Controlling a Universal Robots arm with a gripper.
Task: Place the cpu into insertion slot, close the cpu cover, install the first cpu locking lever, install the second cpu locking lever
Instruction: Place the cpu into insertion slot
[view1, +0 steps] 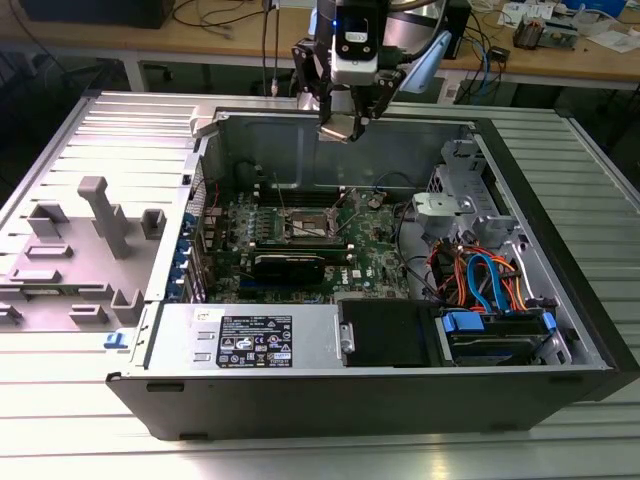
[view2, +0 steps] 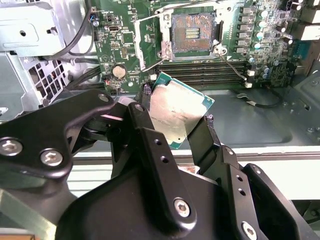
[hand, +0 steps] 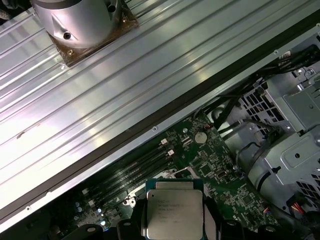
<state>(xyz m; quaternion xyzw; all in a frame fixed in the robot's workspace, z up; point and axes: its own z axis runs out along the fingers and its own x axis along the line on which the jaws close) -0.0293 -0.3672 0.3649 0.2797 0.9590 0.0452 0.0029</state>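
gripping cpu (view2: 181, 114) by 2 opposite edges in clenched jaws of gripper (view2: 176, 109), high over the open case (view1: 300, 150), well apart from the uncovered insertion slot (view2: 192, 31) lying below, past the memory slots (view2: 200, 72).

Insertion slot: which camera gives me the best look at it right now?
The second wrist view: the insertion slot lies open and unobstructed, its contact field and grey rim facing the camera. The exterior view shows it small and distant on the motherboard. In the first wrist view the held cpu seems to block that area.
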